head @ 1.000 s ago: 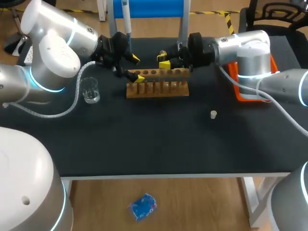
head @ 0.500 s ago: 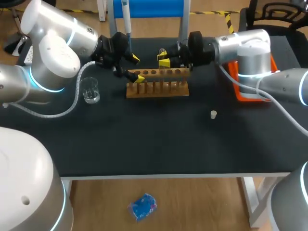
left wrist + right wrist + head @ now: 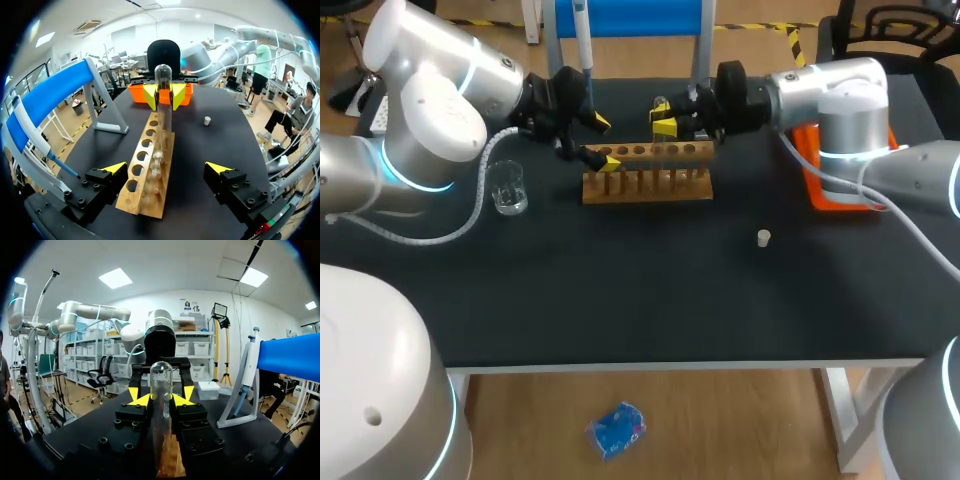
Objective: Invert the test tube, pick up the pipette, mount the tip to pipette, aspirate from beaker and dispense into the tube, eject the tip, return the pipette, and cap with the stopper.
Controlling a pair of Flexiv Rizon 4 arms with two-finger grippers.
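A clear test tube (image 3: 163, 102) stands rounded end up over the wooden rack (image 3: 147, 170), its lower part still among the rack's holes. My right gripper (image 3: 664, 125) is shut on the tube's upper part; in the right wrist view the tube (image 3: 161, 410) sits between the yellow tips of that gripper (image 3: 161, 396). My left gripper (image 3: 167, 168) stands wide open at the rack's near end, holding nothing. The pipette (image 3: 582, 35) hangs on the blue stand (image 3: 630, 18). The glass beaker (image 3: 508, 188) is left of the rack, and the small white stopper (image 3: 764, 237) lies to its right.
An orange tray (image 3: 840, 195) sits at the table's right edge under my right arm. The stand's grey legs (image 3: 107, 107) rise just behind the rack. Open black tabletop (image 3: 640, 290) stretches in front of the rack.
My right gripper has closed a little on the tube and shifted slightly up and to the right with it. The left arm has kept still.
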